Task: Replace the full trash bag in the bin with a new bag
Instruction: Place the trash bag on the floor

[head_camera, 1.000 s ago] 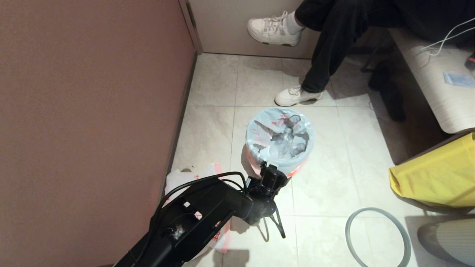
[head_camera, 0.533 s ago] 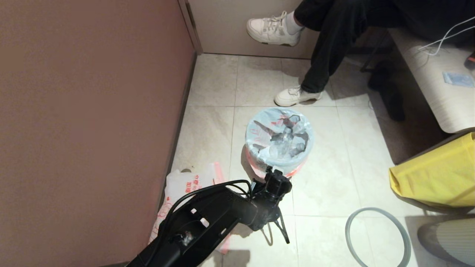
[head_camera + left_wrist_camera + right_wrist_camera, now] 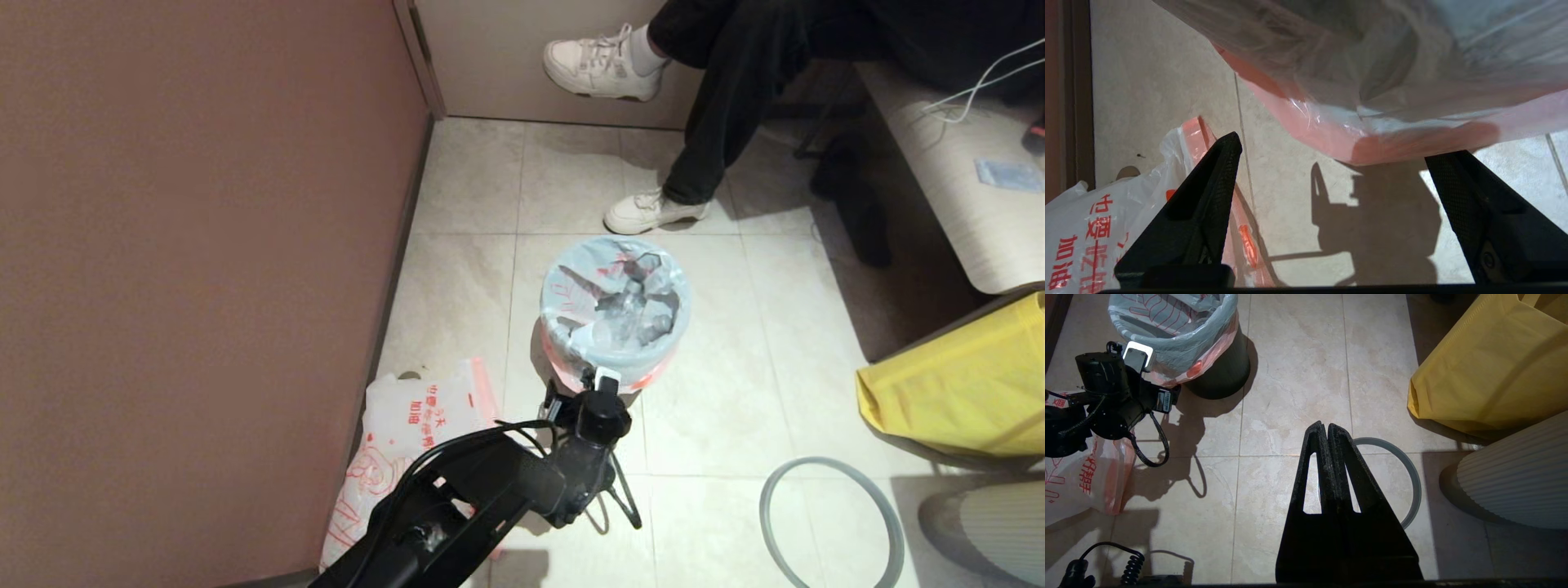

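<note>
The full trash bag (image 3: 614,306) lines the bin (image 3: 1224,371), with its pink-red hem (image 3: 1331,134) folded down over the bin's near side. Clear bottles show through its mouth. My left gripper (image 3: 1333,151) is open just short of that hem, low at the bin's near side. Nothing is between its fingers (image 3: 1208,192). The new bag (image 3: 408,441), limp with red print, lies on the floor by the wall, partly under my left arm (image 3: 490,482). My right gripper (image 3: 1327,426) is shut and empty, hanging over the floor above the grey ring rim (image 3: 1408,477).
The grey ring (image 3: 766,506) lies on the tiles at the right front. A large yellow bag (image 3: 963,384) and a white ribbed object (image 3: 1515,477) stand at the right. A seated person's shoe (image 3: 649,211) is just beyond the bin. A brown wall (image 3: 204,245) runs along the left.
My left arm has swung right and drawn back slightly, uncovering more of the new bag. The bin and full bag have not moved.
</note>
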